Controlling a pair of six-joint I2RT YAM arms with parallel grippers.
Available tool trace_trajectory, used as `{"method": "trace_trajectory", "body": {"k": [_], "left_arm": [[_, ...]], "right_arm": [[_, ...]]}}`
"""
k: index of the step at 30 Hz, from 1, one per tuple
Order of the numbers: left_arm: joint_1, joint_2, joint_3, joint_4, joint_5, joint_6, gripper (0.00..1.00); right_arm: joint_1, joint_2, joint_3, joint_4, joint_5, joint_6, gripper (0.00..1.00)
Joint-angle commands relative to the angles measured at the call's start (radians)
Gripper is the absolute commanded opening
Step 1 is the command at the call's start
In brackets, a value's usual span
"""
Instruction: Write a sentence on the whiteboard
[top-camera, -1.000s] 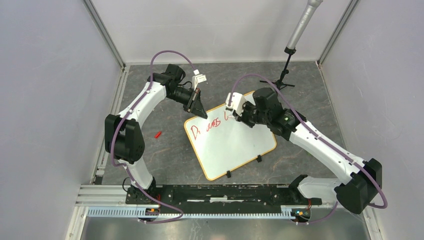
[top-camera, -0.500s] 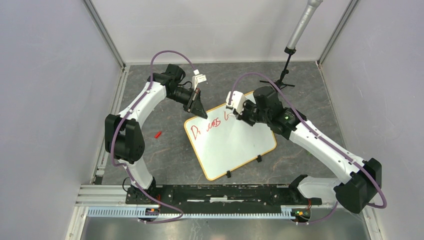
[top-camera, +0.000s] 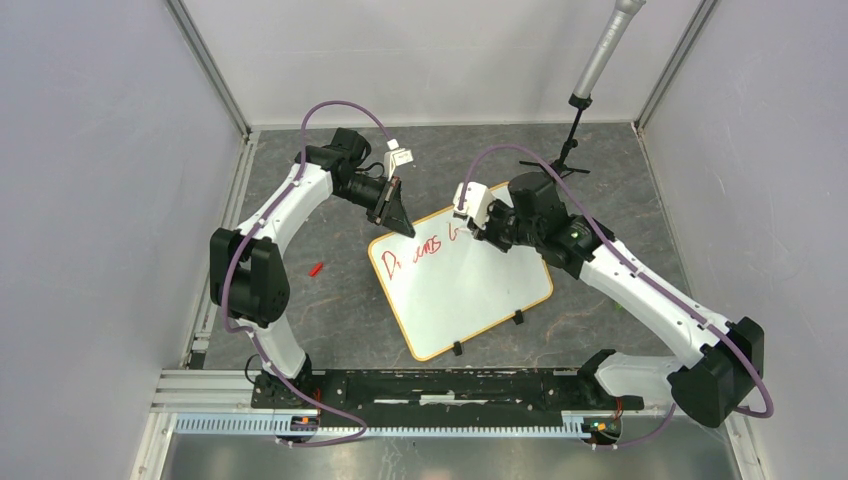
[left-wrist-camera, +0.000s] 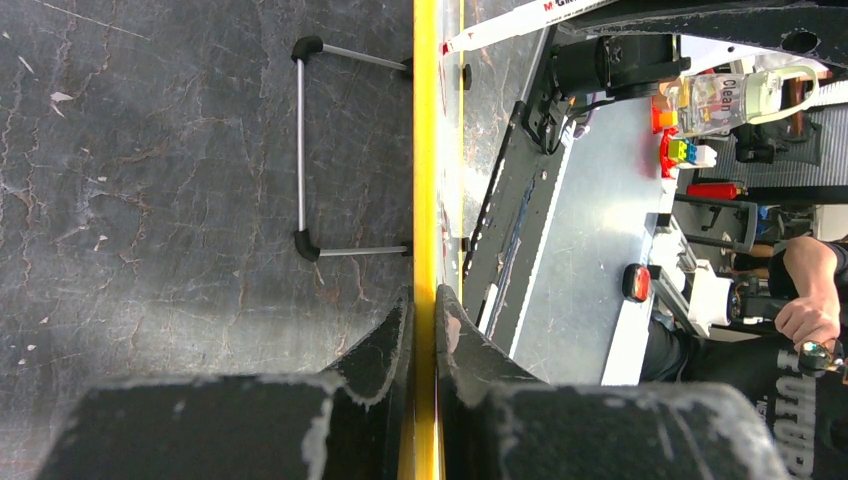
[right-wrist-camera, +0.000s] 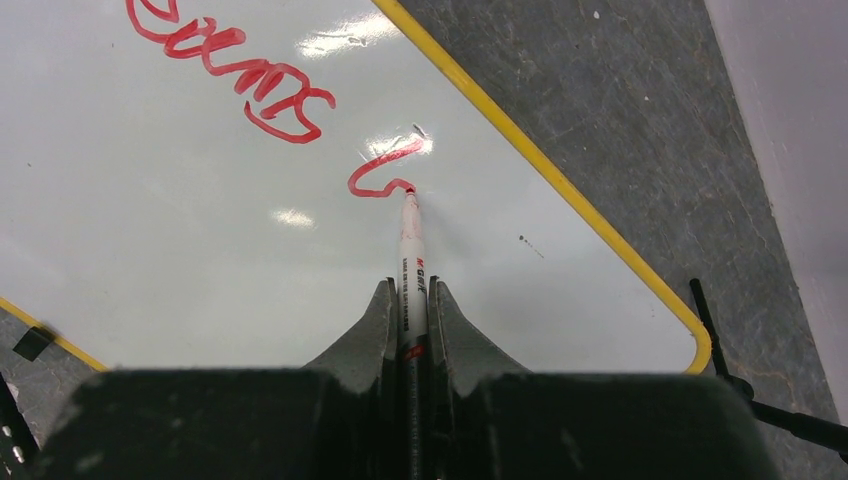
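Note:
The whiteboard, white with a yellow rim, lies slanted on the dark table. My left gripper is shut on its far left edge; in the left wrist view both jaws pinch the yellow rim. My right gripper is shut on a white marker, the jaws closed around its barrel. The red tip touches the whiteboard at the end of a fresh curved stroke. The sentence is red handwriting, one word and that stroke near the top edge.
A small red cap lies on the table left of the board. Two black clips sit on the board's near edge. A thin black stand with a grey pole rises at the back right. Walls enclose three sides.
My right gripper with the marker has shifted slightly toward the board's far edge, lengthening the red stroke a little. The left arm and the board have not moved.

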Motion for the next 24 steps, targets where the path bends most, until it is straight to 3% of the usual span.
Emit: {"method": "trace_trajectory", "body": {"k": [1, 24], "left_arm": [[-0.038, 0.031, -0.004, -0.029, -0.037, 0.055, 0.02], [-0.038, 0.028, -0.004, -0.029, -0.037, 0.056, 0.03]], "right_arm": [[-0.006, -0.025, 0.007, -0.033, -0.015, -0.029, 0.0], [-0.009, -0.023, 0.032, -0.034, 0.067, -0.049, 0.0]]}}
